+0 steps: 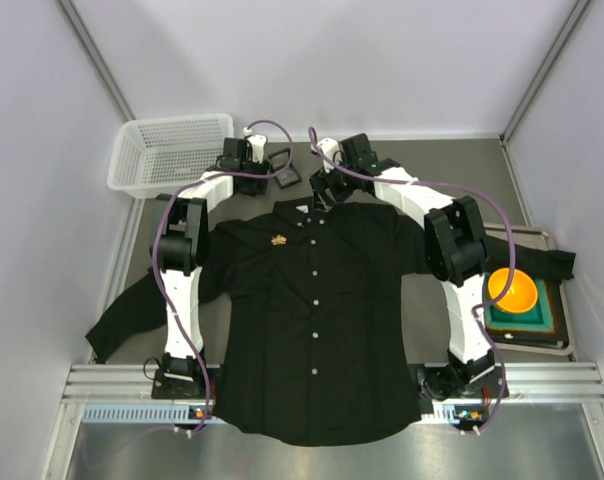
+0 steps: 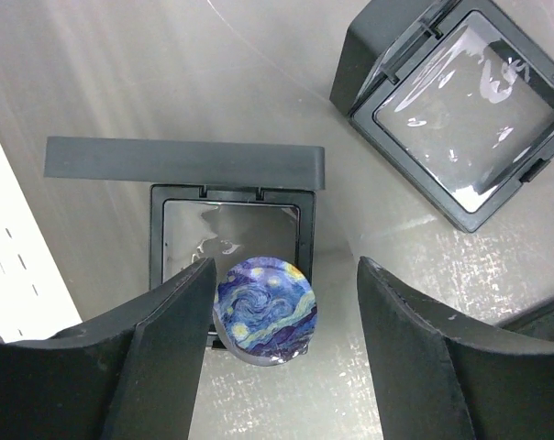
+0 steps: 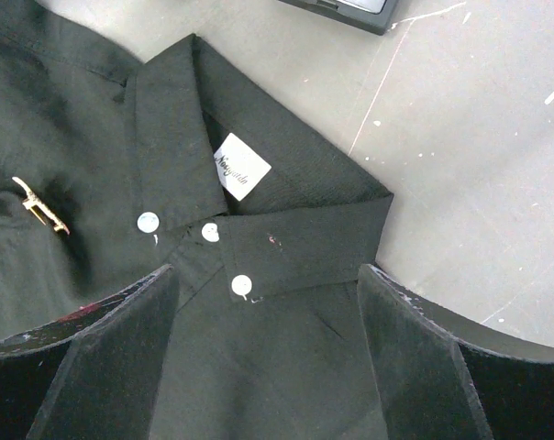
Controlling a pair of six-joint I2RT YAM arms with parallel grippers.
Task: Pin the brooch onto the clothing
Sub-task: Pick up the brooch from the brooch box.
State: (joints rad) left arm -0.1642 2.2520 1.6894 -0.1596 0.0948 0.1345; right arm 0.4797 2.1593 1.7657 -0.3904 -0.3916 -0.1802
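Best to pinch the small, hard, likely slippery brooch (image 2: 265, 310), lying on the box (image 2: 231, 220) inside the open left gripper (image 2: 286, 275), by its rim, with the right gripper (image 3: 266, 275) open above the soft shirt (image 3: 286, 229).

The top camera looks steeply down from above and behind the arm bases, taking in the whole table (image 1: 452, 170) and the spread black shirt (image 1: 312, 340). The left wrist camera hangs close over an open display box (image 2: 231, 215), looking straight down between its fingers (image 2: 158, 357). The right wrist camera sits close above the shirt's collar (image 3: 259, 174). The collar and the gold brooch (image 3: 40, 213) also appear, small, in the top view.
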